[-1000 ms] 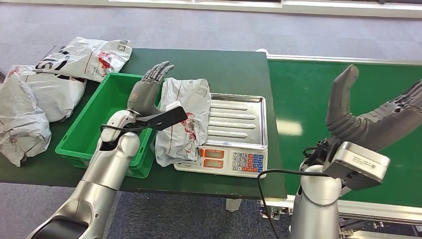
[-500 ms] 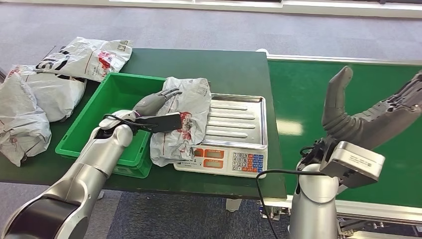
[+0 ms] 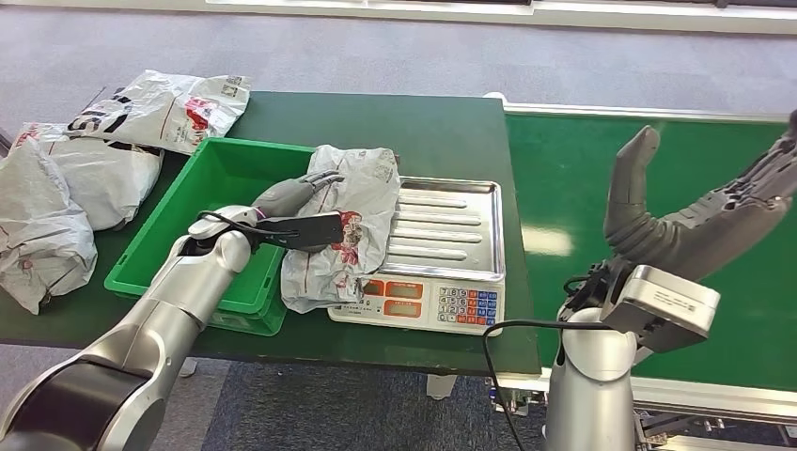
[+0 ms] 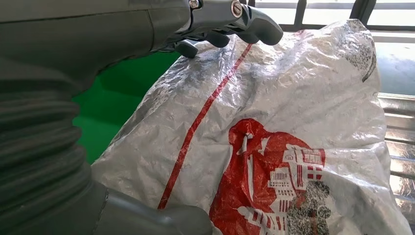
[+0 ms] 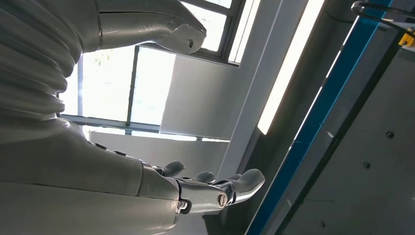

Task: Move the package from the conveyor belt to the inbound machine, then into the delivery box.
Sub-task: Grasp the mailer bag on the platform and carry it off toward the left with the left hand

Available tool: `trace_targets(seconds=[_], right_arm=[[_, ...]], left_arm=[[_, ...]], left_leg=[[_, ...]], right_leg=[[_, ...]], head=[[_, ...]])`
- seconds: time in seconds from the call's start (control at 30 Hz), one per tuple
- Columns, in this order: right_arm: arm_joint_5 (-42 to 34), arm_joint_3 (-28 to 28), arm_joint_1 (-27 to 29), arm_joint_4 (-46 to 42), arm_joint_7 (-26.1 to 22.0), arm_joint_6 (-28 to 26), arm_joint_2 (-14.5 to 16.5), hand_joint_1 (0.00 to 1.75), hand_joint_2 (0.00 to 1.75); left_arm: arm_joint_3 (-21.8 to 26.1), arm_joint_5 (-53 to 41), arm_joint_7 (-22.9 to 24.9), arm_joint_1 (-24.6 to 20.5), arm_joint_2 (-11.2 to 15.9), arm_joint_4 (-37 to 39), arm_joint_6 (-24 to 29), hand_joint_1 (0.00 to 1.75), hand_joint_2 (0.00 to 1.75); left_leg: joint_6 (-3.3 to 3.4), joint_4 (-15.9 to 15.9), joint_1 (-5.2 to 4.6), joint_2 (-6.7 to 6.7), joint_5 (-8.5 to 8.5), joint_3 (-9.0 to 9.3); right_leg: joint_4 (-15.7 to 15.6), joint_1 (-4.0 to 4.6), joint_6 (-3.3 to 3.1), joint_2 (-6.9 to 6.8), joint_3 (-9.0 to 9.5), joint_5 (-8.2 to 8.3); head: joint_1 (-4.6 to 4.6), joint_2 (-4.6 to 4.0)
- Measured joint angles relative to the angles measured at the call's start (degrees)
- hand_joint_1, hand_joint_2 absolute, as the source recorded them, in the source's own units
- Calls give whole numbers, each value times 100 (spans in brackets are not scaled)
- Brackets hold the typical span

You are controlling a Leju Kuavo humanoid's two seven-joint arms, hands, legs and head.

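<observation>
At the left edge of the scale (image 3: 442,246), roughly at nine o'clock from its steel tray, the package (image 3: 343,225) lay half on the pan and half slumped against the rim of the green delivery box (image 3: 179,246), with its lower end hanging toward the table (image 3: 414,127). Our left hand (image 3: 291,195) rested its fingertips (image 4: 254,22) on the upper side of the bag, the thumb spread apart below; we could not tell whether it had any real hold yet, and we judged it as touching rather than gripping. Our right hand (image 3: 700,211) hung above the conveyor belt (image 3: 564,188) at three o'clock, fingers splayed wide and holding nothing. The step we judged to be in hand was taking the weighed package off the scale and into the box at nine o'clock. To do it well, we thought the thumb should come in under the near fold so the slack film was pinched together with the contents, not the loose skin alone. A soft, crinkled bag like this would likely sag and slip, so we favoured lifting it over the box rim, not dragging it. The spare bags (image 3: 94,160) at ten o'clock lay bunched together.
</observation>
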Motion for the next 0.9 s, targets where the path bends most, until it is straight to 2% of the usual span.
trace_targets(seconds=[0.9], right_arm=[[-48,0,-4,139,-50,0,0,0,175]], left_arm=[[-52,29,-47,-69,32,266,-50,0,175]], left_leg=[[0,0,0,0,0,0]], right_leg=[[0,0,0,0,0,0]], head=[[0,0]])
